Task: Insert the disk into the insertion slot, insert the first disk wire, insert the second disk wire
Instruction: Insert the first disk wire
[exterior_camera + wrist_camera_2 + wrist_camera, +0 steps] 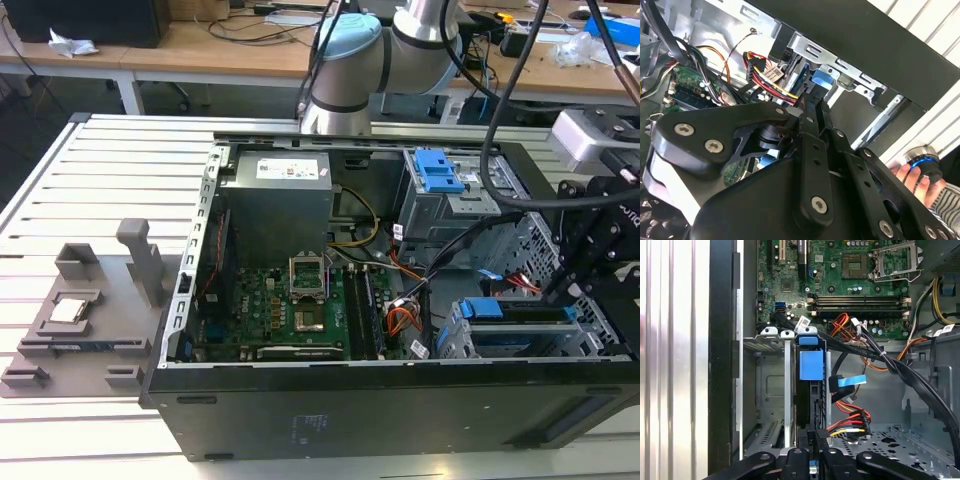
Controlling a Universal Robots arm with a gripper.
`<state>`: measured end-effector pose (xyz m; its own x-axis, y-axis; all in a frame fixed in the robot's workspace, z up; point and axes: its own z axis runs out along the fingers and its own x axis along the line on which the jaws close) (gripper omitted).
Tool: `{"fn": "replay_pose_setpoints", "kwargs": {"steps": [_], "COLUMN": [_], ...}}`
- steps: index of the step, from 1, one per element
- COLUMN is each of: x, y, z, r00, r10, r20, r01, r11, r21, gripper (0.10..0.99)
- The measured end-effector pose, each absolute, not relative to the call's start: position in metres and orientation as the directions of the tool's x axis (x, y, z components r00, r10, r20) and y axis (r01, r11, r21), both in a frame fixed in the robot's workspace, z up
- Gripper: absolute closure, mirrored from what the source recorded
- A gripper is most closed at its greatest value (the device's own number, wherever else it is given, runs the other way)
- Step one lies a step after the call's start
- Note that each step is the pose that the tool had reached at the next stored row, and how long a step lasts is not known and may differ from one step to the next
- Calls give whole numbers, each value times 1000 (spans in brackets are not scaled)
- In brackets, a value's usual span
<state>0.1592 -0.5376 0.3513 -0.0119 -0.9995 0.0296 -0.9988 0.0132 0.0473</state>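
Disk: you see it on edge in the slot by the case wall, long axis running toward the gripper. Its label is hidden. Whether the gripper clamps it, you cannot tell.

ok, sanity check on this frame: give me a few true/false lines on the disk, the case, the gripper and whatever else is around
1. The disk sits in the insertion slot. True.
2. The computer case is closed. False: its side is open, with the motherboard exposed.
3. The gripper is at the case's end on the exterior view's left. False: it is at the end on the exterior view's right, by the disk.
4. A person's hand is at a blue-lit knob. True.
5. Red, yellow and black wires lie beside the disk. True.
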Motion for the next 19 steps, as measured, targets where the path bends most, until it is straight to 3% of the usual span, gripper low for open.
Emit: {"fn": "replay_pose_setpoints", "kwargs": {"steps": [19], "x": [156], "y": [-532], "z": [338], "r00": [-12], "r10": [-1000], "r20": [22], "r01": [-999], "r11": [13], "r21": [47], "gripper": [918]}}
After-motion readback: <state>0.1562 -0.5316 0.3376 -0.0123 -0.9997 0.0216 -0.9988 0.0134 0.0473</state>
